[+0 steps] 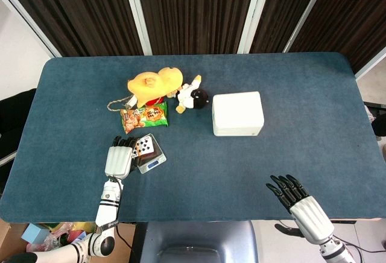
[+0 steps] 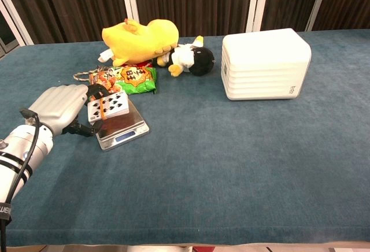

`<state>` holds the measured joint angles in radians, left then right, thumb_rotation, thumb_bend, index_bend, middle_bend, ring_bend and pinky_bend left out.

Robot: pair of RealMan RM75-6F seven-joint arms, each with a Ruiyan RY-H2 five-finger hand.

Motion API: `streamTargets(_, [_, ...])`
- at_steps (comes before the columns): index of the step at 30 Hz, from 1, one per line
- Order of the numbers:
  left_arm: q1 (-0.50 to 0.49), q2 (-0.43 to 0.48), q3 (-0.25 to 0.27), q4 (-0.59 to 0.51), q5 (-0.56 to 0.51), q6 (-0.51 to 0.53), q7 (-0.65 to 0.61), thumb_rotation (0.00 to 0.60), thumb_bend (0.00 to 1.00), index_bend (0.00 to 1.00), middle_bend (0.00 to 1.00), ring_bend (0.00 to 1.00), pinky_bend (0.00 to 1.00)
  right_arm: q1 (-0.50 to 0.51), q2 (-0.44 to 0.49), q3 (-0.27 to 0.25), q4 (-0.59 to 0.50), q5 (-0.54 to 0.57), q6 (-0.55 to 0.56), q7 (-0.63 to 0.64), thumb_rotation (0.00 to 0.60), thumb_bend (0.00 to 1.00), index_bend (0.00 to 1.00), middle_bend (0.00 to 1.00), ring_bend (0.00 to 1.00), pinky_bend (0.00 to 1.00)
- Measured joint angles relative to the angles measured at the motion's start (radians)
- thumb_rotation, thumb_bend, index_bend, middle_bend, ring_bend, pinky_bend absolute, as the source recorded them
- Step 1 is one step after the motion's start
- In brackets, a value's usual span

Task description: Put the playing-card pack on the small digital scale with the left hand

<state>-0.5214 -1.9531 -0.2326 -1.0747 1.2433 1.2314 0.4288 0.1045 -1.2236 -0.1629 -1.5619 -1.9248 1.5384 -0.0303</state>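
— Two hands show, nearest first: the right hand sits at the near table edge with fingers spread, holding nothing. And the left?

— The left hand grips the playing-card pack, clasped at its left end. The pack hangs above the small digital scale, over the left part of its platform; I cannot tell whether it touches yet.

— How will it handle?

— Light and fairly stiff as a block, I'd judge. A band wraps it, so the cards should stay together, though glossy faces may slide if squeezed unevenly. Holding the short end, as now, leaves the far end free to land first.

— Risks?

— The scale looks light too; a nudge could shove it along the blue table.

— Beyond that?

— A snack packet, then a yellow plush toy, a black-and-white plush, and a white box to the right.
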Motion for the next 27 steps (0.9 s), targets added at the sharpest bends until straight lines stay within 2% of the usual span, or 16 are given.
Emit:
streamTargets(3, [-0.001,0.012,0.004,-0.02,0.008,-0.004,-0.036,0.6,0.44,0.34,0.26,0.17,0.1,0.0,-0.001,0.0,0.0,-0.001,-0.002,-0.002,0.6,0.13,0.0,0.0,0.0,0.0])
streamTargets(8, [-0.003,0.029,0.008,-0.043,0.015,-0.013,-0.061,0.6,0.4,0.25,0.17,0.09,0.09,0.0,-0.001,-0.001,0.0,-0.001,-0.003,-0.004,0.6,0.13,0.0,0.0,0.0,0.0])
streamTargets(15, [-0.002,0.062,0.017,-0.101,-0.005,-0.05,-0.059,0.6,0.37,0.21,0.11,0.04,0.07,0.001,0.001,-0.001,0.0,-0.004,-0.007,-0.014,0.6,0.13,0.0,0.0,0.0,0.0])
streamTargets(20, [-0.001,0.094,0.027,-0.151,-0.017,-0.068,-0.042,0.6,0.36,0.15,0.0,0.0,0.06,0.001,0.002,-0.002,0.001,-0.005,-0.005,-0.013,0.6,0.13,0.0,0.0,0.0,0.0])
streamTargets(27, [0.019,0.178,0.046,-0.254,0.037,-0.024,-0.079,0.6,0.36,0.14,0.0,0.0,0.06,-0.001,0.001,-0.001,0.004,-0.005,-0.004,-0.02,0.6,0.13,0.0,0.0,0.0,0.0])
